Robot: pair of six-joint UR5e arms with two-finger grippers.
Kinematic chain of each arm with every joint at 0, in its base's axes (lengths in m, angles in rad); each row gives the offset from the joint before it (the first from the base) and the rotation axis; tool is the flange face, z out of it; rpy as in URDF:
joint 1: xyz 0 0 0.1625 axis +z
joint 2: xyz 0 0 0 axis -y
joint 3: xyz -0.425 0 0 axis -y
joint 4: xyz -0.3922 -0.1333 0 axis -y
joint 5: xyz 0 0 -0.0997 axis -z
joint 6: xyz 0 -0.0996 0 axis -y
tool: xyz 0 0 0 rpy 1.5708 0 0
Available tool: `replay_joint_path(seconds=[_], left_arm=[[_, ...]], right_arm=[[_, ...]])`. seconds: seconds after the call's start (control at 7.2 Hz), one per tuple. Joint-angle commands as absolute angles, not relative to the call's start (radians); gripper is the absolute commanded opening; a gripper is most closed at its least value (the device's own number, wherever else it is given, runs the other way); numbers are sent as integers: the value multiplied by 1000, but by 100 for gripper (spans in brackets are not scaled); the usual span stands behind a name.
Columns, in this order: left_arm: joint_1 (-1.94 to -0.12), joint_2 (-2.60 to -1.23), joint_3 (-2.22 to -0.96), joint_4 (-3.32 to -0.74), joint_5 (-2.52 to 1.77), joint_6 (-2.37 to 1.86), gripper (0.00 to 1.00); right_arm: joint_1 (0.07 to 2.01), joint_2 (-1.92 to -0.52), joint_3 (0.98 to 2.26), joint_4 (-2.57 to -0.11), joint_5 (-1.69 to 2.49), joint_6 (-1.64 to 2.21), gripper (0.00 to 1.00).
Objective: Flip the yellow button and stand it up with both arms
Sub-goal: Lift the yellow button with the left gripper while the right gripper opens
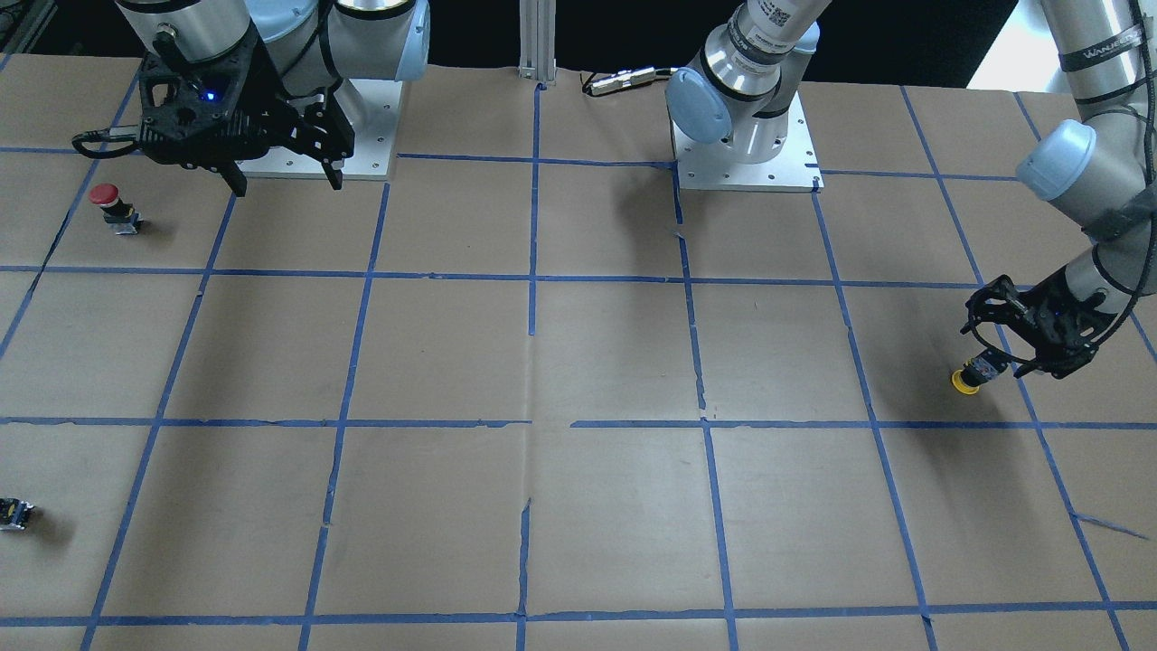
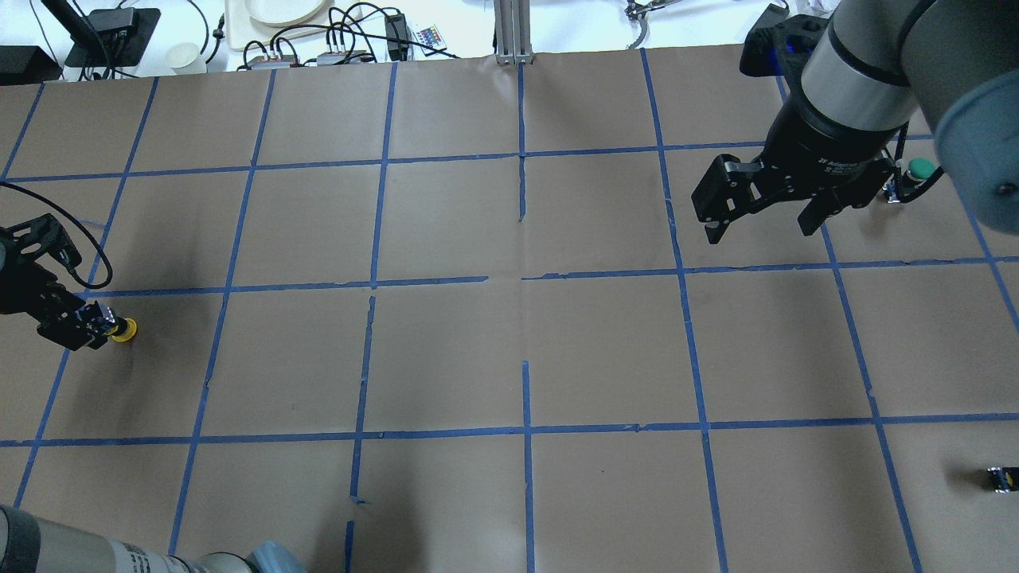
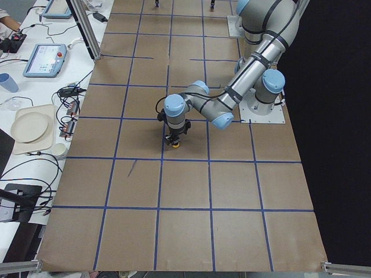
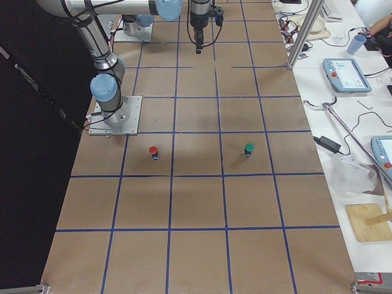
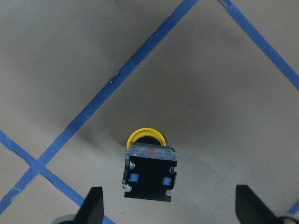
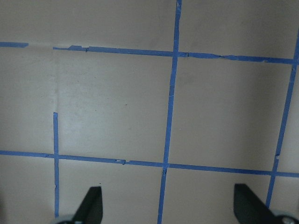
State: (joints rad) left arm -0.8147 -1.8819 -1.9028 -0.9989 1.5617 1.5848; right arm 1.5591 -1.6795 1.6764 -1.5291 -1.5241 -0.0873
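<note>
The yellow button (image 5: pixel 148 169) rests on the brown paper with its yellow cap away from the wrist camera and its black blocky base towards it. It also shows in the front view (image 1: pixel 969 378) and the overhead view (image 2: pixel 121 328). My left gripper (image 5: pixel 172 211) is open, low over the button, with a finger on each side and clear gaps to the base. It shows in the front view (image 1: pixel 1005 346) and the overhead view (image 2: pixel 73 306). My right gripper (image 1: pixel 287 184) is open and empty, high above the table near its arm's base, also seen overhead (image 2: pixel 758 232).
A red-capped button (image 1: pixel 107 197) stands near the right arm's base. A green-capped button (image 2: pixel 919 169) stands beside the right gripper in the overhead view. A small dark block (image 2: pixel 1001 477) at the front view's left edge is the green-capped button's base. Blue tape marks a grid on the paper.
</note>
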Motion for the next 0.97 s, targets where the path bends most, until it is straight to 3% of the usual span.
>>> replay_joint_path(seconds=[0.0,0.69,0.83], left_arm=[[-816,-1885,-1901,-988,1560,1585,86],[-818,-1888,-1901,-985,1560,1583,79],[-819,-1888,-1901,-985,1559,1582,71]], right_arm=[[1555,-1671,1675,-1526,-1526,-39,100],[1557,-1651,1674,-1505,-1491,156,100],[1557,-1648,1675,-1511,-1488,155,100]])
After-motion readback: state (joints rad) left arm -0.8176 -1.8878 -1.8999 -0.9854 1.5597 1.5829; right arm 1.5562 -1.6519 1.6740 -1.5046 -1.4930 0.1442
